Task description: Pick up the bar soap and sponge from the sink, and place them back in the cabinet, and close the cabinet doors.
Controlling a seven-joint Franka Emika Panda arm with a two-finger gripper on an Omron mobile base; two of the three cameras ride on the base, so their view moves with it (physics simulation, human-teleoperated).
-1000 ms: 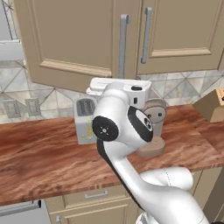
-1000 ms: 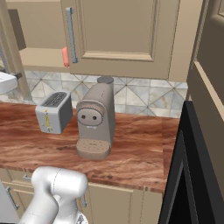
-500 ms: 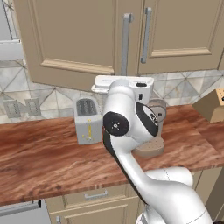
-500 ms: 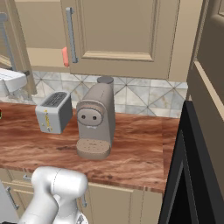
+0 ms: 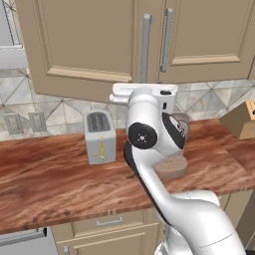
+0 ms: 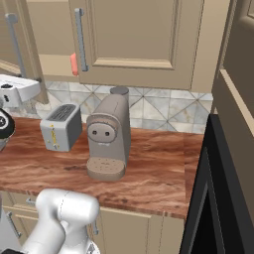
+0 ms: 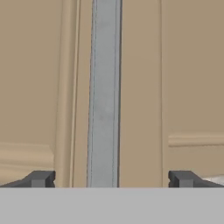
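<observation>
My hand point(image 7: 109, 179) is spread wide, nothing between the fingers, pointed straight at the tan recessed-panel cabinet doors point(image 5: 99, 45). In the hand view a silver bar handle point(image 7: 104, 92) runs upright between the two dark fingertips point(image 7: 41, 178), just left of centre; long axis vertical, parallel to the door seam beside it. Cannot tell from that view whether I'm touching the handle.

In the left base view the right door of the large tan wall cabinet point(image 6: 149, 39) looks shut and the left one partly open, their two vertical silver handles side by side at the middle seam, long axes up-down. My white arm rises in front of them, wrist just below the handles' lower ends.

In the right base view a small salmon-pink bit point(image 6: 73, 63) shows at the edge of the door next to a handle; looks like the bar soap, too small to be sure.

Surface: reddish-brown wood-grain tabletop point(image 5: 50, 174) along a grey-and-beige diamond-tile backsplash point(image 6: 163, 106). A silver two-slot toaster point(image 5: 100, 136) stands near the back edge. A beige pod coffee machine point(image 6: 108, 136) stands beside it, partly behind my arm in the left base view. A tan knife block point(image 5: 241, 119) sits at the right end. Beige drawers point(image 5: 109, 231) under the front edge.
</observation>
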